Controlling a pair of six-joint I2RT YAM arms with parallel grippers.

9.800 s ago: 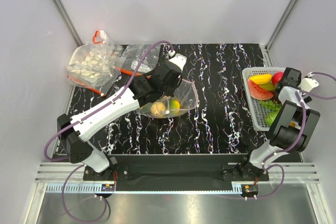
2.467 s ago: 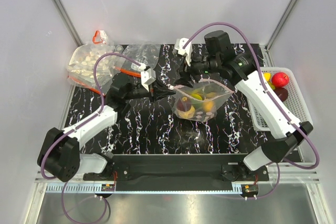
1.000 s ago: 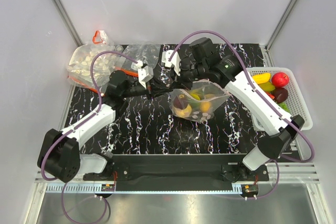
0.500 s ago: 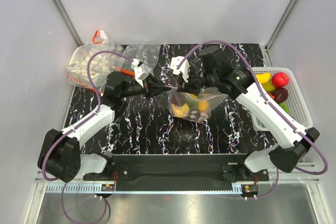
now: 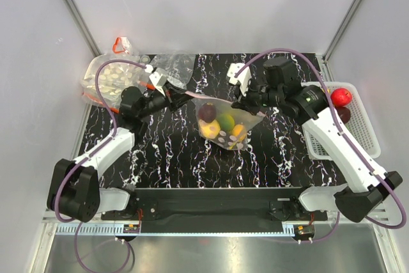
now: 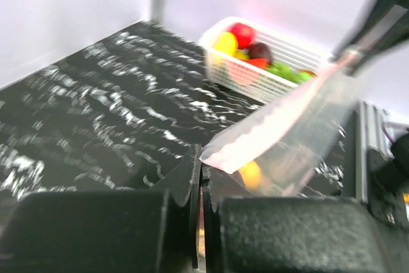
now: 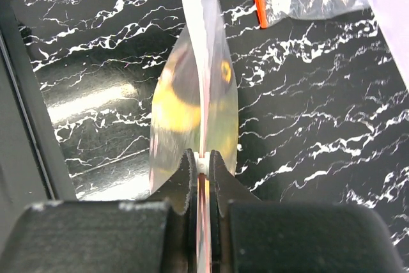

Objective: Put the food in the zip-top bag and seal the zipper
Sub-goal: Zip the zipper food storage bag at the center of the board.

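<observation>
Food [image 5: 211, 127] sits inside the zip-top bag [image 5: 225, 137]: a dark purple piece, a yellow one, a green one and an orange one, bunched in its sagging lower half. The bag lies left of the white mesh basket [image 5: 317, 142], apart from it, over the black marbled table [image 5: 281, 151]. Its mouth is stretched in a straight line between the two arms. The left gripper [image 5: 183, 96] pinches the mouth corner farther from the basket, with its fingers narrowed down onto the plastic. The right gripper [image 5: 243, 101] clamps the mouth short of the corner nearer the basket in the same tight way. The zipper [image 5: 214, 98] runs taut between them. In both wrist views the two sides of the mouth lie flat together, but I cannot tell whether the strip is pressed shut along its width. More toy fruit is in the basket, among it a red apple [image 5: 340, 96]. Two other clear bags [image 5: 114, 78] lie on the side of the dotted bag away from the basket.
</observation>
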